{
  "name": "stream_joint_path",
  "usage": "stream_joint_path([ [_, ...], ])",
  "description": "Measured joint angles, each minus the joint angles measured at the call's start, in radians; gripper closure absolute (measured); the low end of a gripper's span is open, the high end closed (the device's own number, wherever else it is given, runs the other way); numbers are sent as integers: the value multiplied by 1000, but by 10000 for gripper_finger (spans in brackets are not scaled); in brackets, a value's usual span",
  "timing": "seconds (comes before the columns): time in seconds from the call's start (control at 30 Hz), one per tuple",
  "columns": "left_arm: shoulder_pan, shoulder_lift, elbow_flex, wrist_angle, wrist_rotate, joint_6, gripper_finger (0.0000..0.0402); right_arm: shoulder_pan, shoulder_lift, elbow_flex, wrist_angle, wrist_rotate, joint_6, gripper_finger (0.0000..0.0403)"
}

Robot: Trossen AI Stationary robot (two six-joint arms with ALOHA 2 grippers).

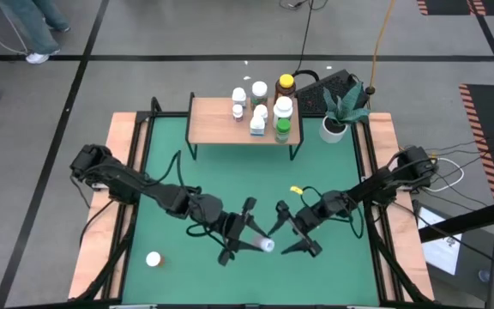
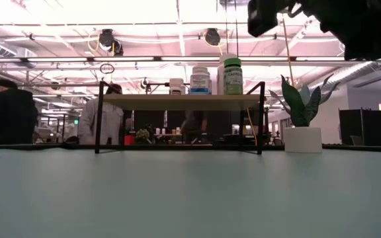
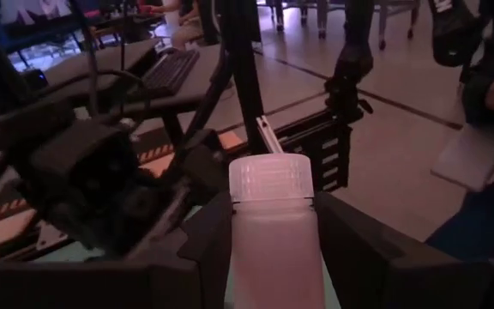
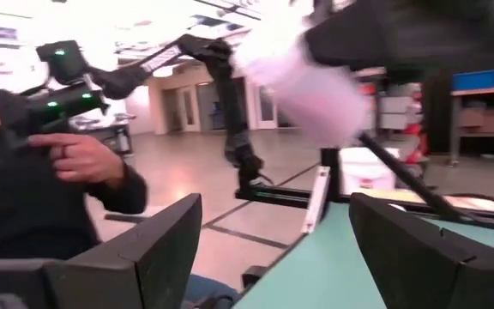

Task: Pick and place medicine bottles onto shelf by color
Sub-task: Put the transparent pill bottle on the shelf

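Bottles [image 1: 264, 107] on shelf [image 1: 217, 127], right end

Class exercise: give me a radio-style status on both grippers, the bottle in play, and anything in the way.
Left gripper shut on white bottle, mid-table. Right gripper open, facing it close by. Shelf already carries several bottles. One white bottle loose at near left. Path to shelf looks clear.

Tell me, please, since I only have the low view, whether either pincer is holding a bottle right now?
Observer: Yes. The left pincer is shut on a small white plastic bottle with a white cap, over the front middle of the green table.
Operator: And the right one?
Observer: The right pincer is open and empty, facing the left one close by.
Operator: Is anything left on the table?
Observer: A second white plastic bottle sits at the table's front left.
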Motion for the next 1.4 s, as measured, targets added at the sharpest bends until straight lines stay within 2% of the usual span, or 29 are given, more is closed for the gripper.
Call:
stream_joint_path([
  [0.1, 15, 0, -33, 65, 29, 11, 243, 5, 28, 28, 1, -27, -15, 115],
  [0.2, 36, 0, -113, 215, 44, -27, 242, 5, 41, 41, -1, -4, -36, 115],
  [0.4, 85, 0, -295, 541, 45, -120, 242, 13, 44, 40, -4, 213, -94, 115],
  [0.53, 106, 0, -374, 655, 15, -163, 241, 18, 44, 40, -11, 314, -121, 115],
  [0.67, 116, 0, -392, 686, -32, -169, 241, 19, 44, 40, -11, 427, -125, 115],
  [0.83, 115, 0, -392, 686, -92, -162, 241, 20, 44, 42, -15, 497, -137, 115],
  [1.13, 115, 33, -388, 731, -106, -158, 241, 23, 43, 87, -47, 534, -157, 118],
  [1.23, 115, 36, -390, 726, -106, -158, 241, 24, 43, 87, -80, 593, -152, 140],
  [1.4, 115, 34, -389, 722, -107, -162, 240, 24, 43, 87, -77, 603, -151, 214],
])
